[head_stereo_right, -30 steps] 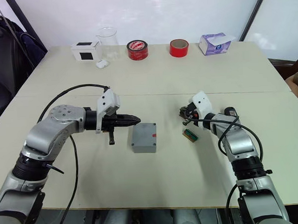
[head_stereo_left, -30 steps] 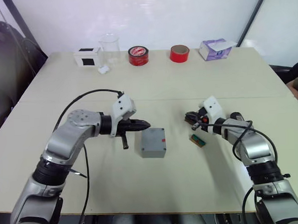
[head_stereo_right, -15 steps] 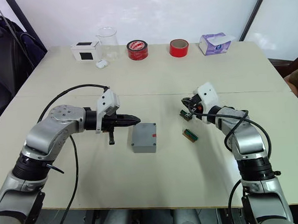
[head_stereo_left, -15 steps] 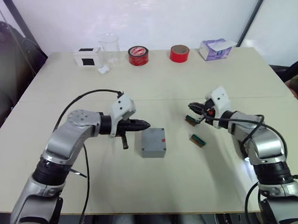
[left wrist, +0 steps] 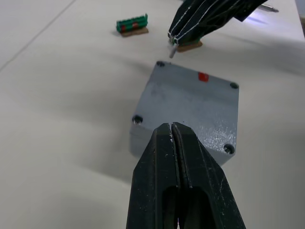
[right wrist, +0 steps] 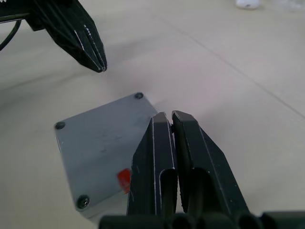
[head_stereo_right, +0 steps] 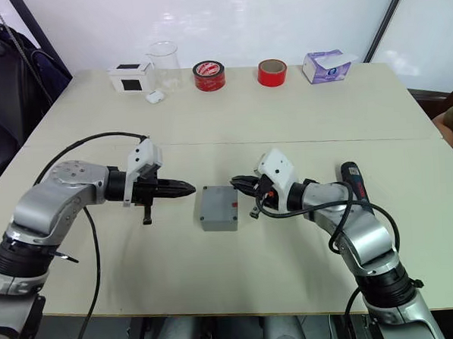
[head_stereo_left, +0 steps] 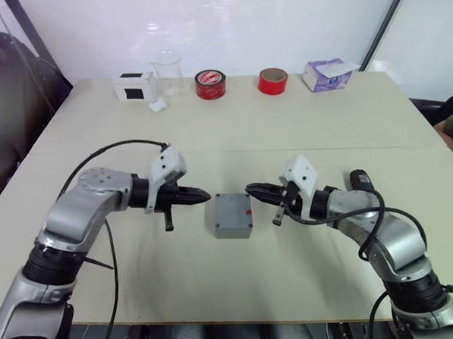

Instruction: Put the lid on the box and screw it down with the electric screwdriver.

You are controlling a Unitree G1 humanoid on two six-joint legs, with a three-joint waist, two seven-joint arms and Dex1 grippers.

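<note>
In the middle of the table (head_stereo_left: 345, 118) sits the box (head_stereo_left: 233, 215). The lid (left wrist: 195, 102) is on top of it, with a small red mark and 4 screws at its corners. The left gripper (head_stereo_left: 203, 193) points at the box from the left, apart from it, with its 2 fingers pressed together and holding nothing. The right gripper (head_stereo_left: 252, 189) points at the box from the right, just beside it, fingers together too. The electric screwdriver (head_stereo_right: 350, 176) lies on the table behind the right arm. Near it are 2 small green pieces (left wrist: 132, 25).
</note>
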